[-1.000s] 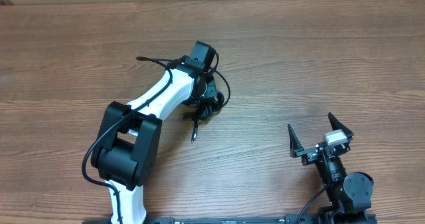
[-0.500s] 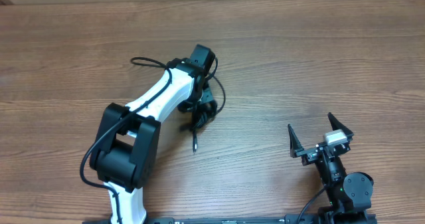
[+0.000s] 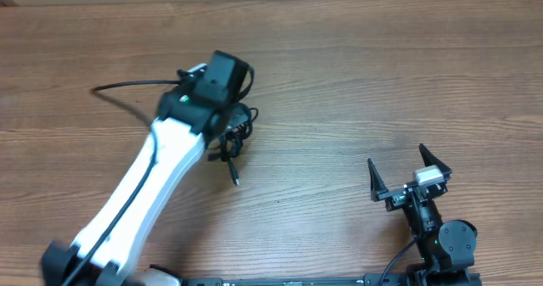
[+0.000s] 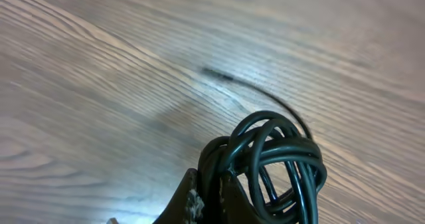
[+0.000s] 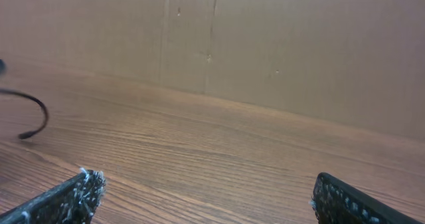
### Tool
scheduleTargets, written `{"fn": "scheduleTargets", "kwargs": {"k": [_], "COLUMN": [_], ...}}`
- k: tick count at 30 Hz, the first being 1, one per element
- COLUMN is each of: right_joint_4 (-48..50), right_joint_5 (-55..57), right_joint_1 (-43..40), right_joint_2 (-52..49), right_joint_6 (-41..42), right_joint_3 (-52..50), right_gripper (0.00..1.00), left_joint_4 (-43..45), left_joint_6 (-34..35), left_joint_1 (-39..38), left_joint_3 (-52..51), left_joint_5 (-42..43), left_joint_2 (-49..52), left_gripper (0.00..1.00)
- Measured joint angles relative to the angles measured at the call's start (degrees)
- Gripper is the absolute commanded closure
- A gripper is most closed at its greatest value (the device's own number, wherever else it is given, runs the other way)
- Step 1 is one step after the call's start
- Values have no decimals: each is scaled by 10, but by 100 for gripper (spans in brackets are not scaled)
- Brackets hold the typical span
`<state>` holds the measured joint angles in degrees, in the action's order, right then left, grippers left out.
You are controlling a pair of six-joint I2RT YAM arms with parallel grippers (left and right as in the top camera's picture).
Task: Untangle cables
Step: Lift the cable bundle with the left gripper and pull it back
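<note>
The cables are a bundle of thin black cords (image 3: 236,130) under my left arm's wrist near the table's middle, with one plug end (image 3: 235,180) trailing toward the front. In the left wrist view the coiled loops (image 4: 279,157) are pinched between my left gripper's fingers (image 4: 211,197), and a loose strand with a plug end (image 4: 216,74) hangs above the wood beyond. My left gripper (image 3: 229,125) is shut on the bundle. My right gripper (image 3: 409,174) is open and empty at the front right; its fingers (image 5: 202,194) frame bare wood.
The wooden table (image 3: 382,82) fills the view. A thicker black wire (image 3: 127,87) fixed to the left arm arcs out to the left. A cardboard wall (image 5: 265,38) stands behind the table in the right wrist view, where a curved strand end (image 5: 33,117) shows far left.
My left arm has swung left and up, carrying the cable bundle with it. The trailing plug end moved left with it. The right arm has not moved.
</note>
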<state>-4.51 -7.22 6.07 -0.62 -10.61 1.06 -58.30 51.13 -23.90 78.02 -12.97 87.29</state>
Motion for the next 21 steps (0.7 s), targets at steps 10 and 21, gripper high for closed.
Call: {"fn": "scheduleTargets", "kwargs": {"k": [10, 21], "right_joint_4": [0, 1], "right_joint_5": [0, -1], "right_joint_1": [0, 0], "right_joint_2": [0, 0], "right_joint_6": [0, 0], "right_joint_3": [0, 0], "right_gripper": [0, 0], "left_joint_4": [-68, -147], "left_joint_6": [23, 103], "left_joint_1": [0, 0], "left_joint_3": [0, 0], "left_joint_5": [-33, -39], "left_joint_2": [-141, -215], "left_gripper": [96, 96]}}
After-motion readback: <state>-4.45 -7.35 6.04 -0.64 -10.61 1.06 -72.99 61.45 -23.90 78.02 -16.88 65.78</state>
